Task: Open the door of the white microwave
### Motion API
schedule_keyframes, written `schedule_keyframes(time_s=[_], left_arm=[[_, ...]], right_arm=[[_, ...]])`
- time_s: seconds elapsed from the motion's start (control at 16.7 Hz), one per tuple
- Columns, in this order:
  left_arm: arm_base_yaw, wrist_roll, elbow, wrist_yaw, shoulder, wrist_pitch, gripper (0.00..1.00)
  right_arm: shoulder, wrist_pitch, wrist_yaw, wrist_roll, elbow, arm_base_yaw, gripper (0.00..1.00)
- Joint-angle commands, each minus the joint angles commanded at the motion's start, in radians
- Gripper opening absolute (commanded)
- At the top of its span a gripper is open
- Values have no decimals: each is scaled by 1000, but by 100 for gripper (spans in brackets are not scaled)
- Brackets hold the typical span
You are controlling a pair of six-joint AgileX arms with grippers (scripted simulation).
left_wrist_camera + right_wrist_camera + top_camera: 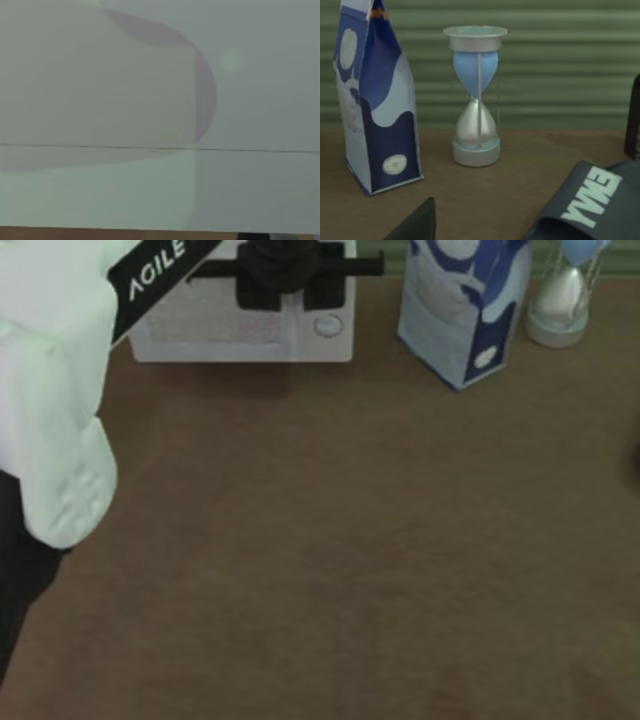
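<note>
The white microwave stands at the table's back edge, left of centre. Its door, with the speckled grey window, lies flush with the front, and a round knob shows on the panel to its right. My left arm reaches in from the left, and my left gripper hangs dark over the microwave's top, above the door's right end. The left wrist view is filled by a pale white surface with one thin seam across it. My right gripper is parked low at the right, outside the top view.
A blue-and-white carton stands right of the microwave, with a silver and blue hourglass beyond it. In the right wrist view a dark slipper-like thing with white letters lies on the table. The brown table stretches toward the front.
</note>
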Motion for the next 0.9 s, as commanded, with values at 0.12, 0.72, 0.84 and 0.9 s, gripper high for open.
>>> schedule_keyframes(time_s=[0.12,0.72,0.84,0.9], left_arm=[[0,0,0,0,0,0,0],[-21,-8,-87,6,-45,19,0],[-21,-12,-152,-1,-84,50,0],[-21,-15,-189,-4,-105,68,0]], right_arm=[[0,0,0,0,0,0,100],[0,0,0,0,0,0,100],[0,0,0,0,0,0,100],[0,0,0,0,0,0,100]])
